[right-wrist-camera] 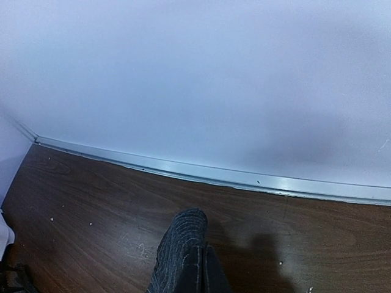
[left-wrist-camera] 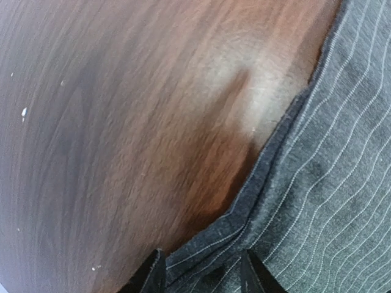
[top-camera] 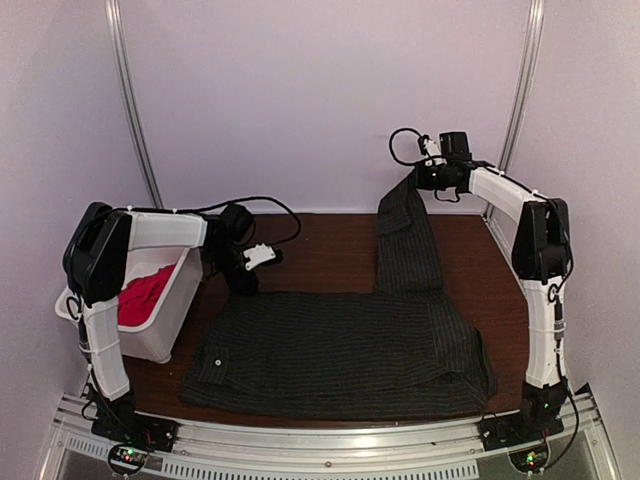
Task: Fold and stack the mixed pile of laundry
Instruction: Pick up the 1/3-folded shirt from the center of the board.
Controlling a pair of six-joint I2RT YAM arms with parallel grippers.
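White wall behind the shirt, with a metal rail at its foot in the right wrist view. Brown wood table under the shirt, bare on its far side. Charcoal pinstriped shirt spread flat and wide, near edge close to the arm bases. One long strip of the same cloth rising off the shirt's far right corner, drawn up at a tilt to the right gripper. White right arm standing just right of the shirt, bent over above that strip. White left arm standing left of the shirt, reaching across to its far left corner. White bin just left of the shirt, close to the cloth's edge; touching or not, cannot tell. Red T-shirt bunched inside the bin, apart from the shirt.

Right gripper above the shirt's far right, jaws clenched on the top end of the strip, a rounded fold of pinstripe poking past the fingertips in the wrist view. Left gripper down at the shirt's far left corner. Black fingertips astride the folded edge of the shirt, one on the wood side, one over the pinstripe. Apart, but pinching or merely straddling, cannot tell.
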